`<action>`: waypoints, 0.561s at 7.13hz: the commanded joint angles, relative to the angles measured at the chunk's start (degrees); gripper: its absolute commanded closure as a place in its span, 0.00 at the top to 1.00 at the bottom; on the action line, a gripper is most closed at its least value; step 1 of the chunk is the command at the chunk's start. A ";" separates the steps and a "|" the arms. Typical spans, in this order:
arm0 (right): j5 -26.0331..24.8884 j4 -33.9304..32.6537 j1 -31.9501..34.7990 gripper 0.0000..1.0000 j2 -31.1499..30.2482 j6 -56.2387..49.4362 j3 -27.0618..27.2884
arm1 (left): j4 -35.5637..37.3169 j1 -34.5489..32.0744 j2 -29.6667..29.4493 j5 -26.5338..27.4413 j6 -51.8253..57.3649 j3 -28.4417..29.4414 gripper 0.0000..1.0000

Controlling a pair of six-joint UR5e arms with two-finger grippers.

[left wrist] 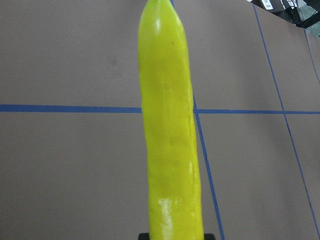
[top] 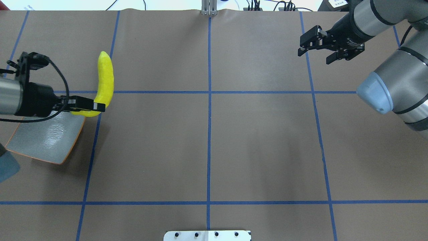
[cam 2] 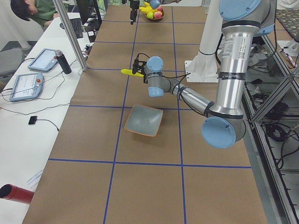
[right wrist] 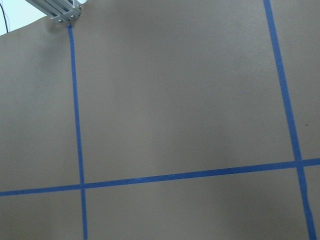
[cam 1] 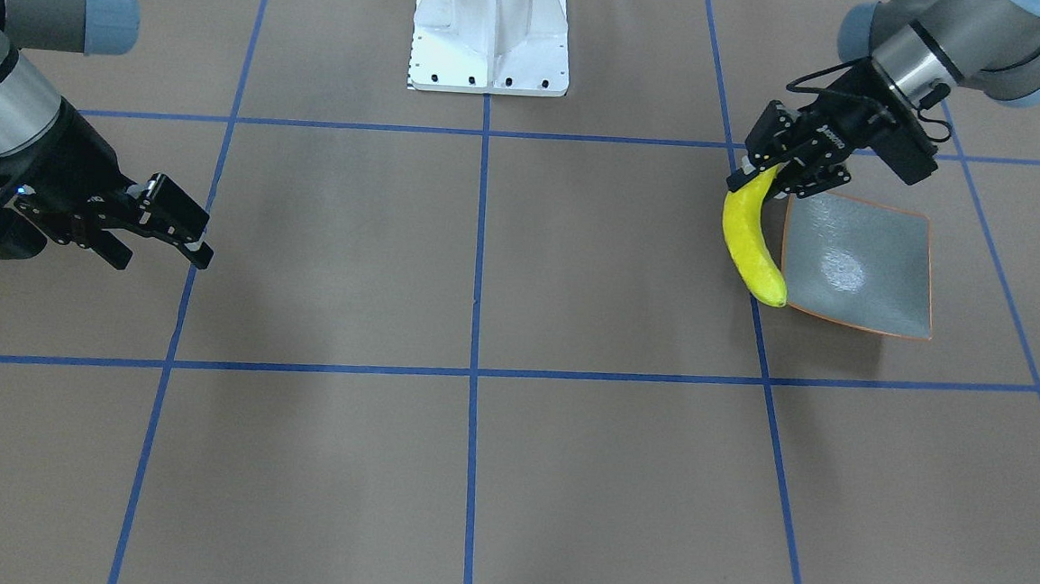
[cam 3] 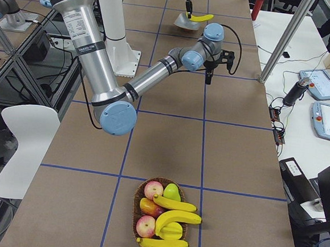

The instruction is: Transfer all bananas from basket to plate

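Risk: banana (top: pixel 105 78) pinched at one end only by left gripper (top: pixel 97 107), long body jutting past plate (top: pixel 43 140) rim, left-centre of overhead view. If let go here, likely to tip onto table (top: pixel 207 150), not dish; loose pinch could also allow swing. Left arm raised, wrist tilted, reaching in from left edge over plate corner. Right gripper (top: pixel 316 50) upper right, fingers spread, empty. Three more bananas (cam 3: pixel 176 204) in basket (cam 3: pixel 135 213), bottom centre of right-side view.

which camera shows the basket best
The exterior right view: the basket sits near and whole, with three bananas and other fruit inside. The exterior left view shows it only far off and small. No other view shows it.
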 commanded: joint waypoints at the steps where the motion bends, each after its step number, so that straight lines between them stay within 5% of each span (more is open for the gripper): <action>1: 0.23 -0.17 0.85 1.00 -1.44 -4.47 -1.11 | 0.32 -2.42 4.74 -0.79 8.74 0.67 0.00; 4: 0.84 -0.34 3.04 1.00 -3.19 -4.56 -1.28 | 3.21 -2.42 9.74 -0.79 15.15 1.47 0.00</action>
